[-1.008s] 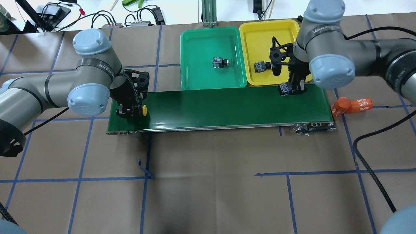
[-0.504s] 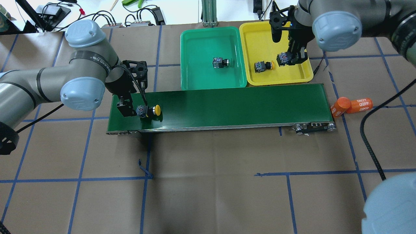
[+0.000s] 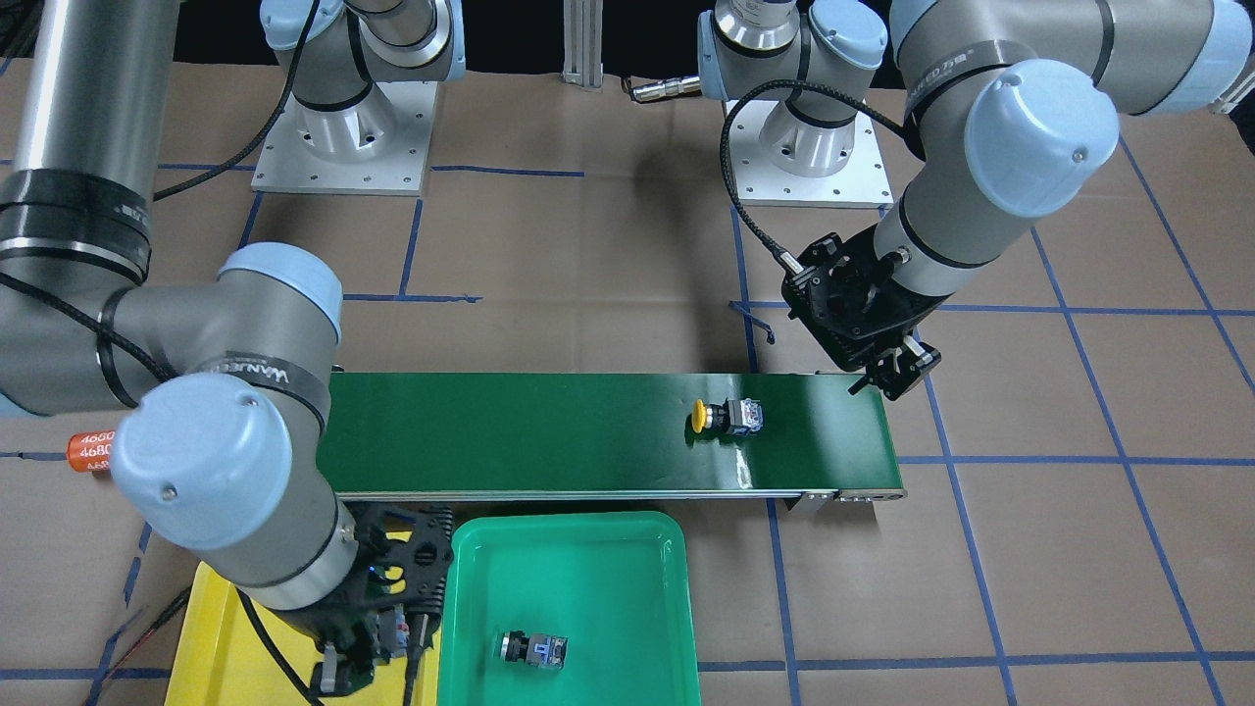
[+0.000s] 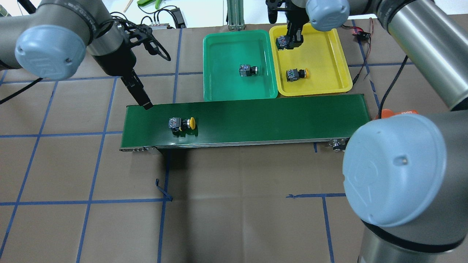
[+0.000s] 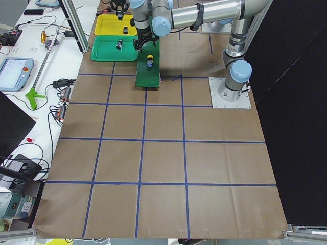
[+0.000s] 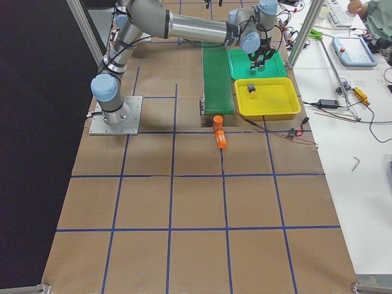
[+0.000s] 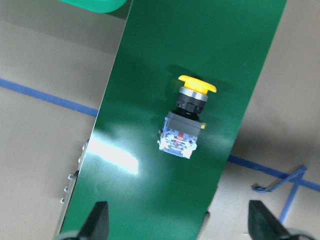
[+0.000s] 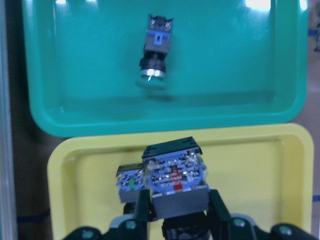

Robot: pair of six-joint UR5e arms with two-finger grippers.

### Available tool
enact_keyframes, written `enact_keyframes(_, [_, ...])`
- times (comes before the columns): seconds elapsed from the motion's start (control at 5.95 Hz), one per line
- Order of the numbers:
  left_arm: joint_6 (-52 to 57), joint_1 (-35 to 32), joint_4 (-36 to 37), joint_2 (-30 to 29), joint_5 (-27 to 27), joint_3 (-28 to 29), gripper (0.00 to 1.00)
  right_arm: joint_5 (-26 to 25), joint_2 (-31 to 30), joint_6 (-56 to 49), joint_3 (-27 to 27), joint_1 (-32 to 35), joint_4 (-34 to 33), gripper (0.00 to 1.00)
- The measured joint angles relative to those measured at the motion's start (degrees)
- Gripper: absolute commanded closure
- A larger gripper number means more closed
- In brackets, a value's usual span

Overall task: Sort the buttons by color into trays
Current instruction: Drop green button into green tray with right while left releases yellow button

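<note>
Robotics lab: blue-taped table (image 5: 153, 168), bolted arm bases (image 3: 338, 137), cable-strewn benches (image 6: 361, 92).

Papered table (image 4: 237, 219) bears conveyor belt (image 4: 274, 117), green tray (image 4: 210, 65), yellow tray (image 4: 329, 62) — orange cylinders (image 6: 221, 139) beside.

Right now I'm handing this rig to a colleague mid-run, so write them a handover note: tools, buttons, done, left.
Left tool: open, empty, over one end of the belt.
Right tool: shut on a button, cap hidden, over the yellow tray.
Done: green button in green tray, yellow button in yellow tray.
Left: release the held one if yellow; sort the second yellow button on the belt.
</note>
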Motion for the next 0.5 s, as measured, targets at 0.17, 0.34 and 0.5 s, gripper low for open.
enact_keyframes(0.17, [-12.1,-1.8,-2.4,1.1,0.0,3.3,0.02,2.4,4.2,2.0,-4.4,1.4,-0.8,0.15])
enact_keyframes(0.34, [-22.6,-2.4,-2.9,2.5,0.7,5.0,0.02,5.5,6.5,3.3,-6.3,2.0,-2.7,0.0])
enact_keyframes(0.5, [-30.0,-2.2,-3.0,3.8,1.6,5.7,0.02,7.5,7.3,3.8,-6.7,2.2,-4.0,0.0])
